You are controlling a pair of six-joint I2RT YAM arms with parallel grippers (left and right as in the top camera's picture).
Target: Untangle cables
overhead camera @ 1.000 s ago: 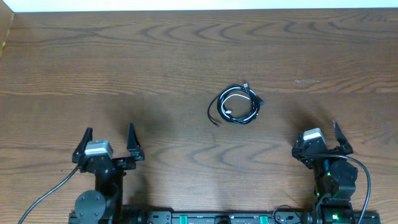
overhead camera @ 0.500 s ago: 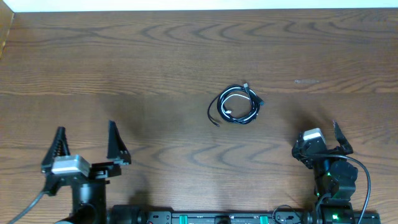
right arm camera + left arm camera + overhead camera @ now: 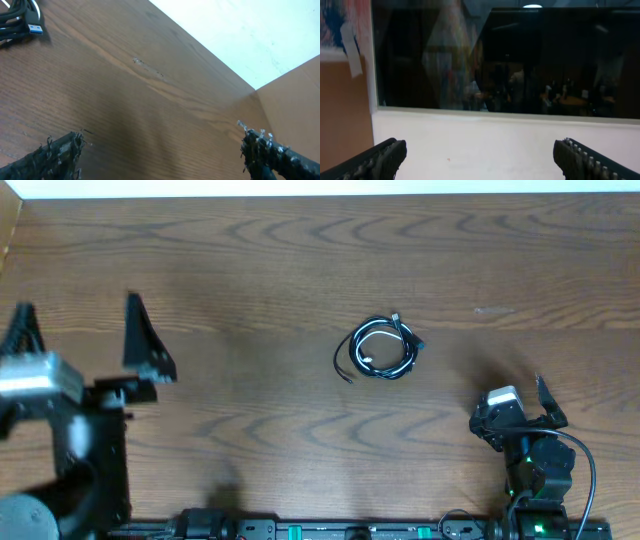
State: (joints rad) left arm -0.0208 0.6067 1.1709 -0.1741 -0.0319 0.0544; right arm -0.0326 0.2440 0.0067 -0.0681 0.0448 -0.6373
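The cables (image 3: pixel 381 348) lie coiled together on the wooden table, right of centre: a black cord looped around a shorter white one, with small plug ends. A corner of the bundle, with a blue plug, shows at the top left of the right wrist view (image 3: pixel 20 20). My left gripper (image 3: pixel 85 345) is open and empty, raised high at the far left, well away from the cables; in its wrist view its fingers (image 3: pixel 480 160) frame a white wall and a dark window. My right gripper (image 3: pixel 520 408) is open and empty, low at the front right, below and right of the cables.
The wooden table (image 3: pixel 250 270) ends at a white wall along the far edge. A cardboard panel (image 3: pixel 300 100) stands at the table's right end, and another brown panel (image 3: pixel 342 110) shows on the left. Arm bases and their black wiring sit at the front edge.
My left arm has risen and swung to the left, its open gripper now much higher and nearer the camera. The right arm and the cables have not moved.
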